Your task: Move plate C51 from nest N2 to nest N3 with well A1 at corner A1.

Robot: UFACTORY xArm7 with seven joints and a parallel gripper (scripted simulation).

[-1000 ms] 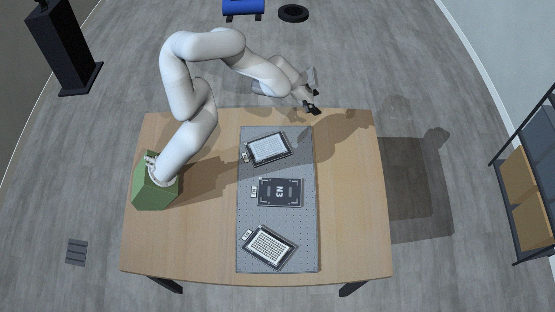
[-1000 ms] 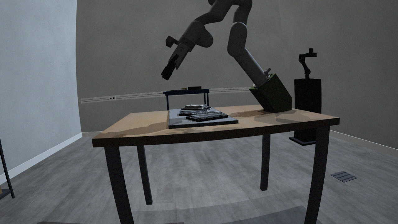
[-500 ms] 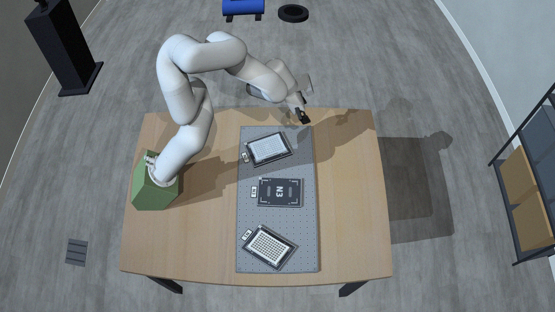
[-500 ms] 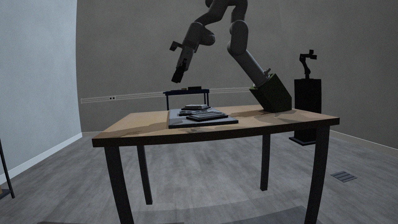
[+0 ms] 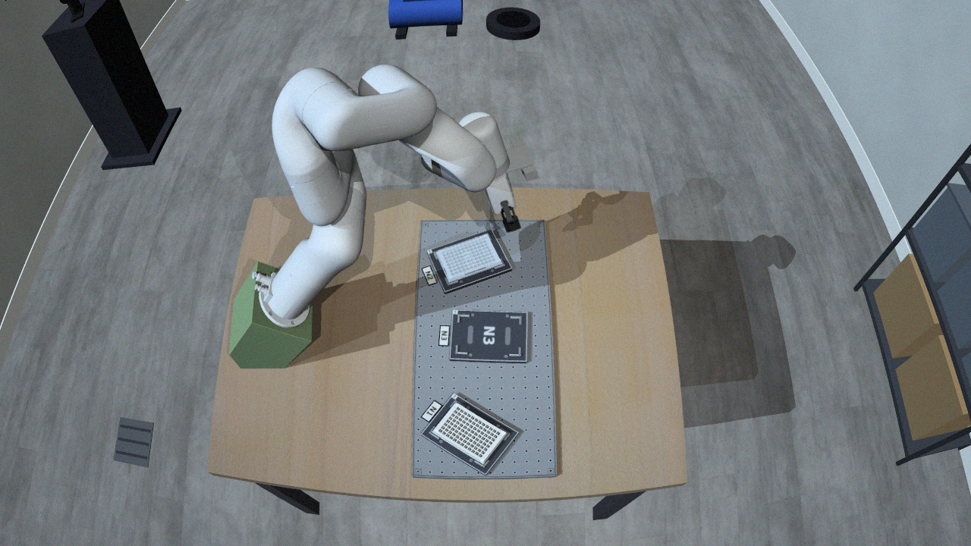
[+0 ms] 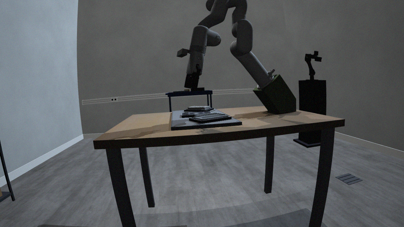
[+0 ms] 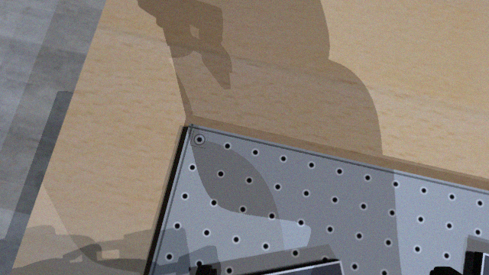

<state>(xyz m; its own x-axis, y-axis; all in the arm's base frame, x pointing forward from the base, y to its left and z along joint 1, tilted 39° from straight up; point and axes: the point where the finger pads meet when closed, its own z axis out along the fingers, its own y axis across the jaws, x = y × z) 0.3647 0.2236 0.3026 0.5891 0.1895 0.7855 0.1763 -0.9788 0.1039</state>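
A white well plate, C51 point(image 5: 469, 258), lies on nest N2 at the far end of the grey deck point(image 5: 483, 349). The N2 sign point(image 5: 428, 273) stands at its left end. The plate's own label is too small to read. Nest N3 point(image 5: 488, 334) is a bare black pad with corner locators in the middle of the deck. Plate C15 point(image 5: 470, 430) lies on nest N1 at the near end. My gripper point(image 5: 509, 221) is open and empty. It hangs above the deck just beyond the far right corner of N2, well above the plate in the side view point(image 6: 192, 81). The wrist view shows the deck's corner point(image 7: 191, 130).
The arm's green base point(image 5: 270, 325) stands on the table left of the deck. Signs N3 point(image 5: 443, 333) and N1 point(image 5: 432, 409) stand along the deck's left side. A shelf unit point(image 5: 930, 318) is on the floor at the right, away from the table.
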